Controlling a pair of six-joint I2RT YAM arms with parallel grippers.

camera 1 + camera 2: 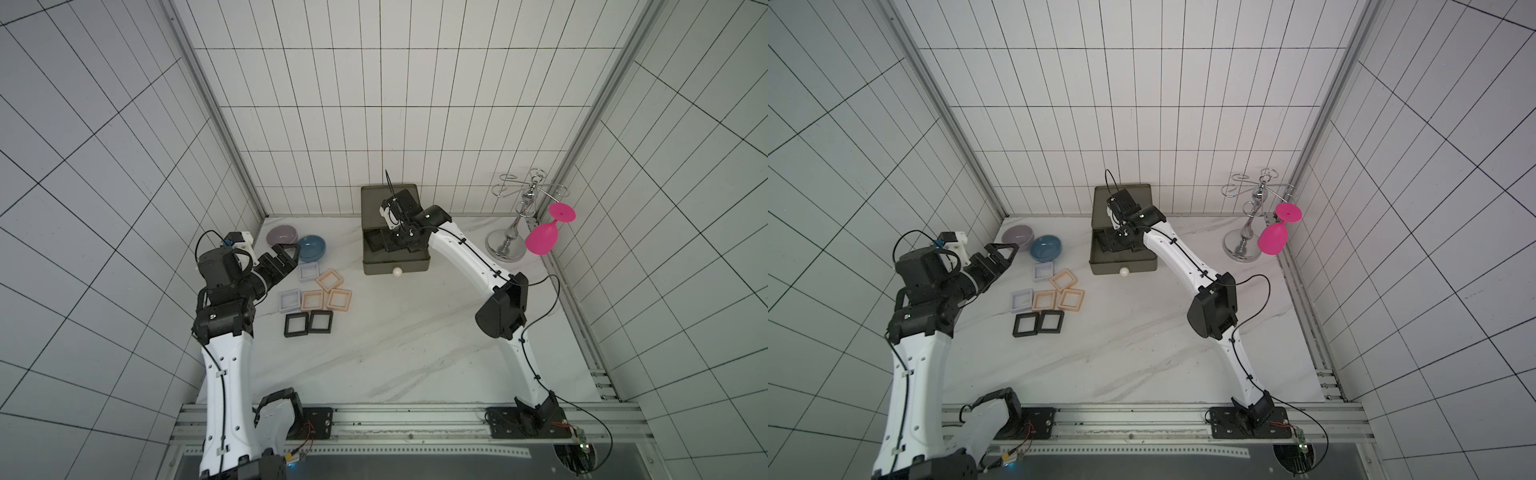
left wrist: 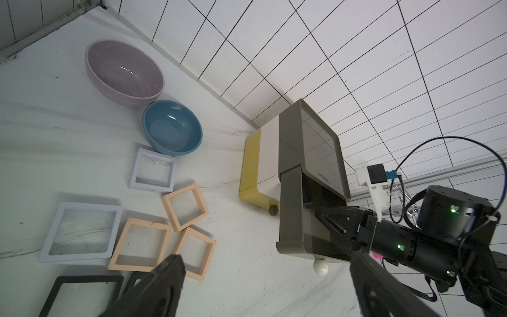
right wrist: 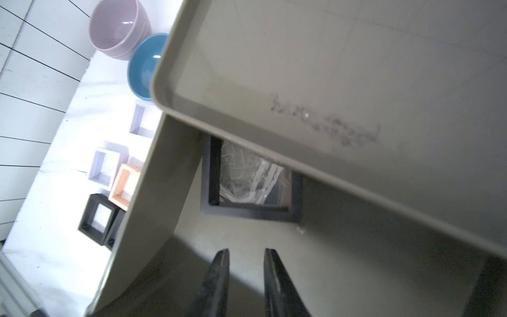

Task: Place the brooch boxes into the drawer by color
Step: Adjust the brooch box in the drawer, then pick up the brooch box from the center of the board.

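The drawer chest (image 1: 374, 199) stands at the back with its olive-grey top drawer (image 1: 395, 266) pulled out. One black brooch box (image 3: 247, 212) lies flat inside it. My right gripper (image 3: 245, 251) hovers in that drawer just short of the box, jaws slightly apart, nothing between them. On the table left of the chest lie two lavender-white brooch boxes (image 1: 289, 300), three peach ones (image 1: 312, 300) and two black ones (image 1: 296, 324). My left gripper (image 2: 266, 256) hangs wide open and empty above the table beside this cluster.
A lilac bowl (image 1: 282, 235) and a blue bowl (image 1: 311, 248) sit at the back left, close to the loose boxes. A chrome glass stand (image 1: 509, 241) holding a pink glass (image 1: 542, 239) stands at the back right. Tiled walls enclose three sides.
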